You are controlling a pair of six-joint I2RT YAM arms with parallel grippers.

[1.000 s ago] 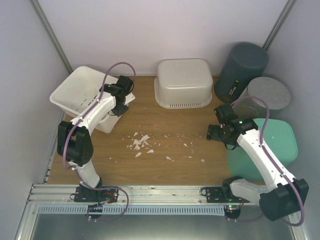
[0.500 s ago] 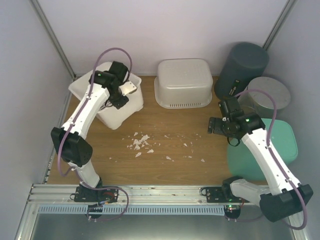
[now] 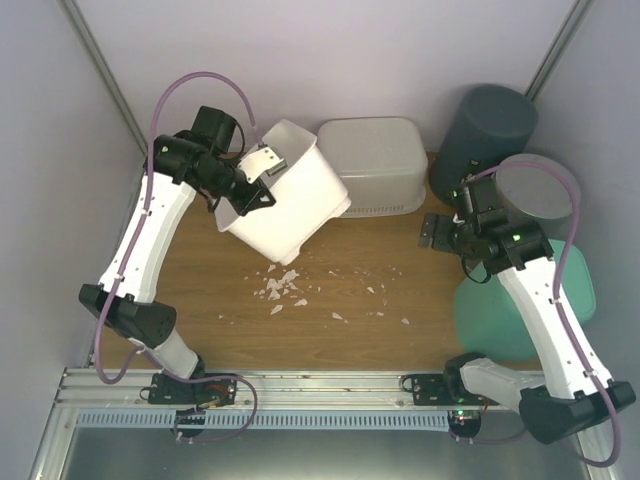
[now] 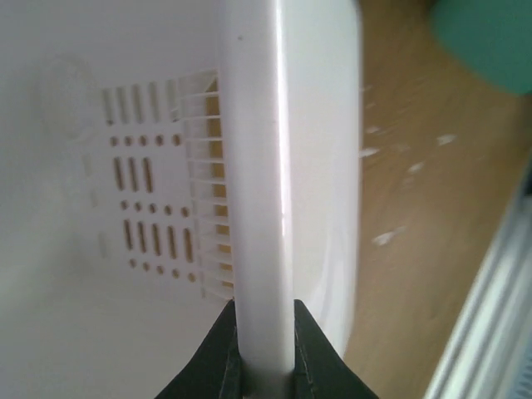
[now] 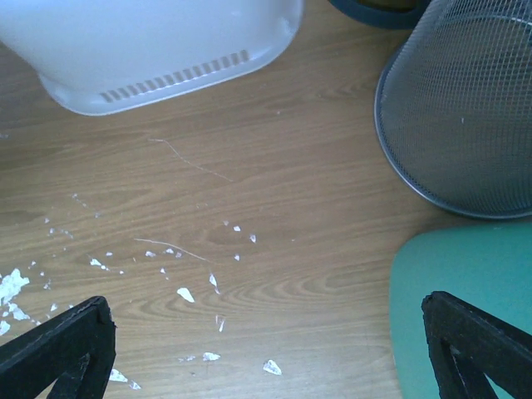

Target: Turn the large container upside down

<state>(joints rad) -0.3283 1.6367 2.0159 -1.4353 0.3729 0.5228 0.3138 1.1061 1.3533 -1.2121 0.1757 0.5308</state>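
My left claw point(image 4: 264, 320) is clamped on the rim of the large container point(image 3: 290, 205). A second ago it stood at the left of the worktop point(image 3: 340, 345). Now it hangs tilted above the middle, about half turned. My right claw point(image 5: 266, 349) stands wide apart, empty.

Two white basins point(image 3: 295, 205), one dark grey bin point(image 3: 485, 135), one wire mesh basket point(image 3: 545, 195), one teal tub point(image 3: 478, 318), and many scattered white scraps point(image 3: 280, 285).
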